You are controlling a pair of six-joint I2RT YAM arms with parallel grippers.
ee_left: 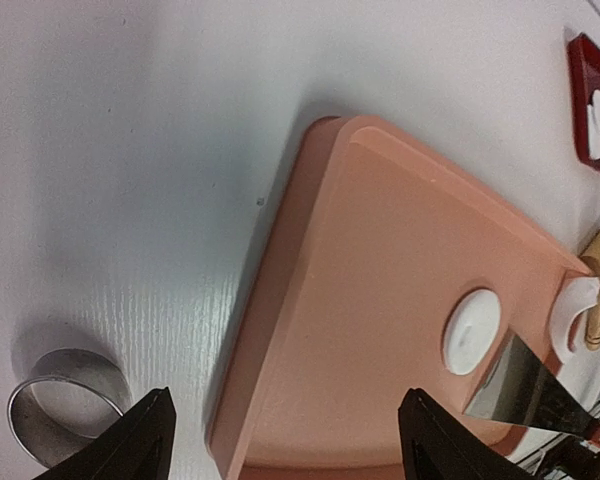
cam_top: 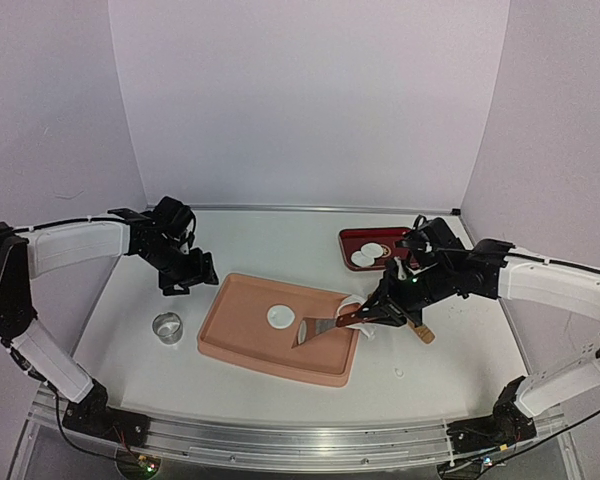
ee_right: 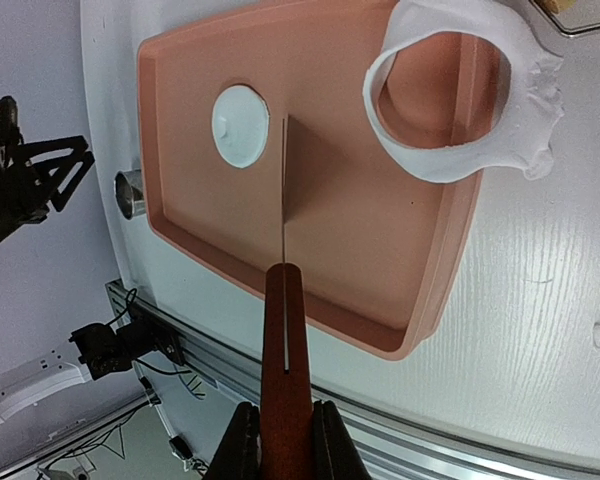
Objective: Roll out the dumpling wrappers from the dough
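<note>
**Wrapper** (cam_top: 280, 316): one round white disc lying flat on the pink board (cam_top: 242, 335), at about the board's middle. Being round, it has no long axis.

**Right hand** (ee_right: 283, 442): closed narrow on the red-brown handle of a spatula (cam_top: 316, 328). It hangs over the board's right rim, to the right of the wrapper. The spatula's long axis runs from the hand leftward and slightly toward the near edge, and its metal blade points at the wrapper. The blade tip stands just beside the wrapper's right edge. Whether they touch cannot be told.

**Left hand** (ee_left: 285, 445): fingers (ee_left: 145, 440) spread wide with nothing between them. It hovers off the board's far-left corner, well apart from the wrapper, which lies to its right and nearer the arm bases.

**Dough** (ee_right: 460, 100): a scrap strip with one large round hole. It is draped over the board's far-right rim, with the loop inside the board and the ragged end out on the worktop (cam_top: 130, 300).

**Further wrappers** (cam_top: 363, 258): white discs lying overlapped in the red tray (cam_top: 348, 240) behind the right hand. Their count is unclear.

**Ring cutter** (cam_top: 167, 327): a metal ring standing on the worktop just left of the board, near the left hand.
</note>
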